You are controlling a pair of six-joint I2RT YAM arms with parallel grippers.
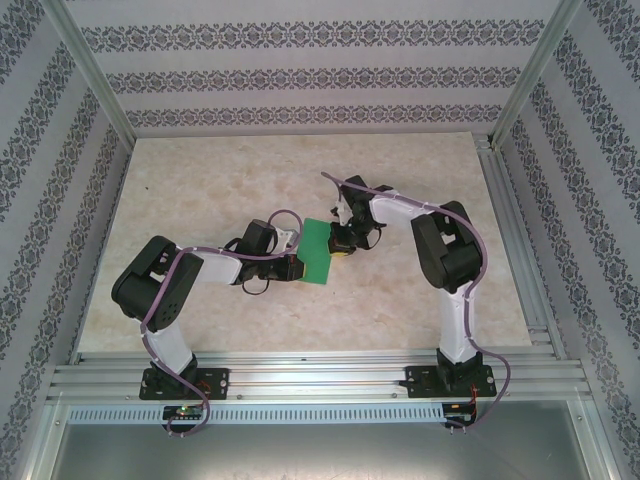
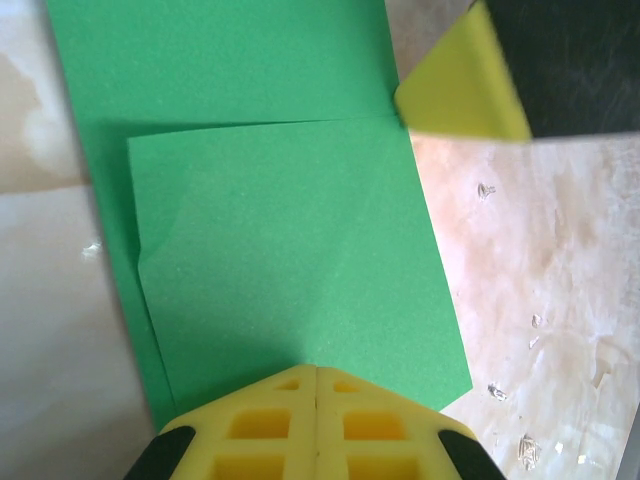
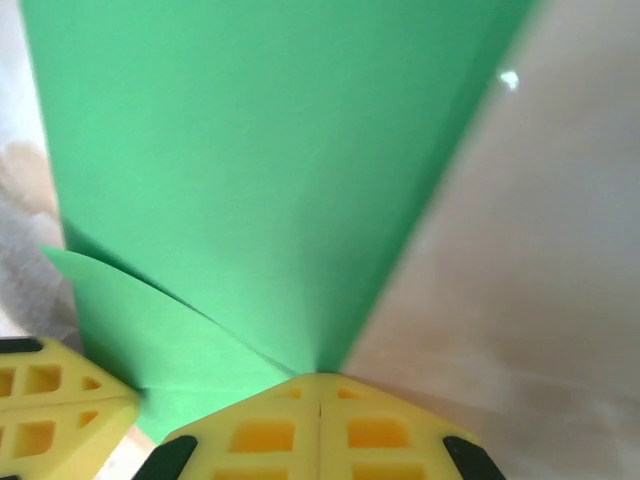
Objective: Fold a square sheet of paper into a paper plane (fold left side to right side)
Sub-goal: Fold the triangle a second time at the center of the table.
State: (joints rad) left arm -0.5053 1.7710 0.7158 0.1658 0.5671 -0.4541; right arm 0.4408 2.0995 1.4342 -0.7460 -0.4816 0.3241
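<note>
The square sheet of paper (image 1: 318,250) lies bright green on the table between both arms, partly folded, with an upper layer (image 2: 300,260) over a lower one (image 2: 220,60). My left gripper (image 2: 316,370) is shut, and its yellow tips rest on the near part of the upper layer. My right gripper (image 3: 320,378) is shut too, with its tips at the sheet's (image 3: 250,170) right edge, where a crease runs in. In the top view the left gripper (image 1: 297,268) is at the sheet's left side and the right gripper (image 1: 341,246) is at its right.
The marble-patterned table (image 1: 200,190) stretches all round the paper. Aluminium rails (image 1: 320,375) run along the near edge and patterned walls (image 1: 300,70) close in the back and sides. The right gripper's yellow finger (image 2: 465,85) shows in the left wrist view, close to the sheet's far right corner.
</note>
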